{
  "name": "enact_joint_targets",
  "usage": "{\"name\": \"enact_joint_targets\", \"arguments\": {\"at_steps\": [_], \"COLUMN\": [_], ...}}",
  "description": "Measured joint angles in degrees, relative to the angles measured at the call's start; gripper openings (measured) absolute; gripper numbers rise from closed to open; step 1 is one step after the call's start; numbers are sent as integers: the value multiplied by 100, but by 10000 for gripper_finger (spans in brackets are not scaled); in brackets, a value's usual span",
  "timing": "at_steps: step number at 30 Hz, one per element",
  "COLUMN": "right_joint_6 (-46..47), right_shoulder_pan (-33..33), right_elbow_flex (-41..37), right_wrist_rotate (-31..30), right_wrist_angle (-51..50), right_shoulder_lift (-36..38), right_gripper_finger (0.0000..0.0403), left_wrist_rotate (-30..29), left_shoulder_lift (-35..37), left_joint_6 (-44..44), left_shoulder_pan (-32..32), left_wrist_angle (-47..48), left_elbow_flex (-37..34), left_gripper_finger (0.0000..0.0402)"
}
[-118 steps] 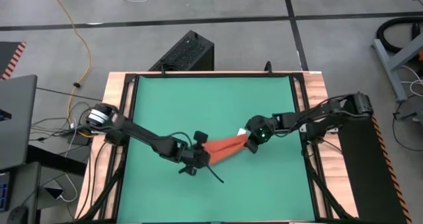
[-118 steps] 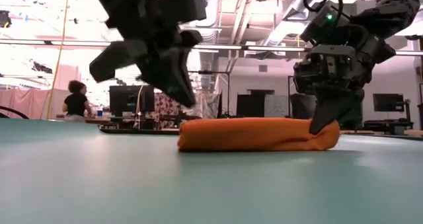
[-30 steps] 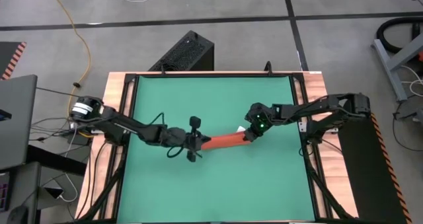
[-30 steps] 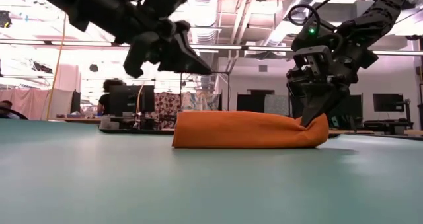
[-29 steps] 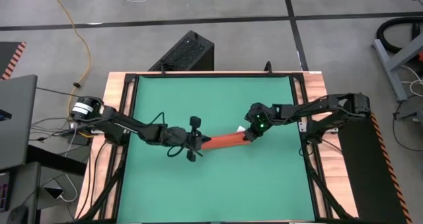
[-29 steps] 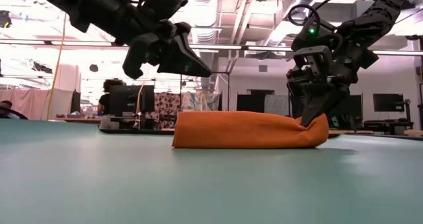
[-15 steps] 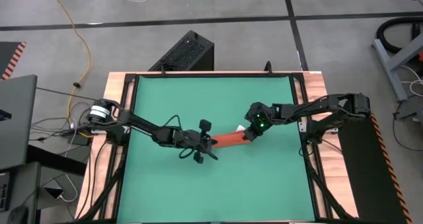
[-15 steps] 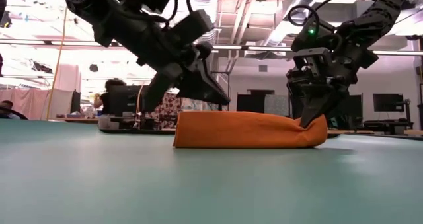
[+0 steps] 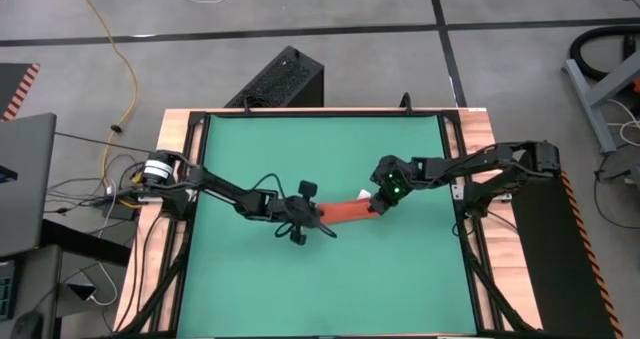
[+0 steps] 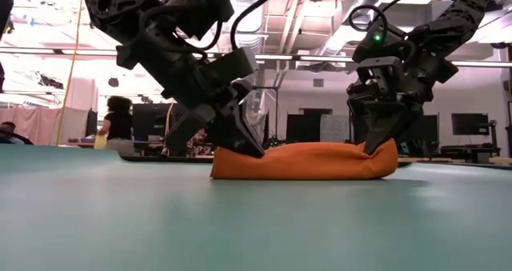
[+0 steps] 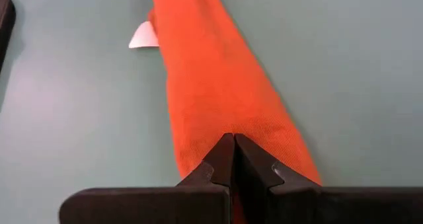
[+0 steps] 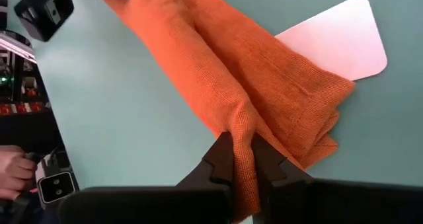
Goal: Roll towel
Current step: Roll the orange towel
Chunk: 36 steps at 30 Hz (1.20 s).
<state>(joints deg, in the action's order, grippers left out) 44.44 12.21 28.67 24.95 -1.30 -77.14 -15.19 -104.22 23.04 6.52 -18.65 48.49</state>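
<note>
1. The towel (image 9: 345,212) lies rolled into a narrow orange-red tube near the middle of the green table (image 9: 330,279), running from about 8 o'clock to 2 o'clock in the high view.
2. Its white tag (image 12: 337,42) sticks out flat on the table at the end nearer the right arm.
3. The left hand (image 11: 234,159) presses down on the tube's 8 o'clock end, its two fingers drawn together with nothing between them, tips resting on the cloth.
4. In the low view the left hand (image 10: 240,143) leans steeply onto that end of the towel (image 10: 304,161), which is squashed lower there.
5. The right hand (image 12: 239,159) is clamped on a ridge of cloth at the 2 o'clock end, a thin fold pinched between its fingers.
6. In the low view the right hand (image 10: 382,139) comes down from above onto the tube's raised corner.
7. A person (image 10: 116,123) stands in the room well behind the table.
</note>
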Motion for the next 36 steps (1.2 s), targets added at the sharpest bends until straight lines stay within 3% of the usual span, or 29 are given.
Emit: {"name": "enact_joint_targets", "arguments": {"at_steps": [21, 32, 36], "right_joint_6": [-521, -1438, -2129], "right_shoulder_pan": [-155, -13, -529], "right_elbow_flex": [0, 0, -12], "right_wrist_rotate": [-667, -1487, -1551], "right_wrist_angle": [677, 647, 1111], "right_shoulder_lift": [2, 694, 957], "right_gripper_finger": [164, 164, 157], "left_wrist_rotate": [-13, -23, -21], "left_shoulder_lift": [0, 7, 7], "left_joint_6": [-591, -744, -773], "left_shoulder_pan": [-47, -45, -45], "left_wrist_angle": [635, 813, 813], "left_elbow_flex": [0, 2, 2], "left_gripper_finger": [0, 0, 0]}}
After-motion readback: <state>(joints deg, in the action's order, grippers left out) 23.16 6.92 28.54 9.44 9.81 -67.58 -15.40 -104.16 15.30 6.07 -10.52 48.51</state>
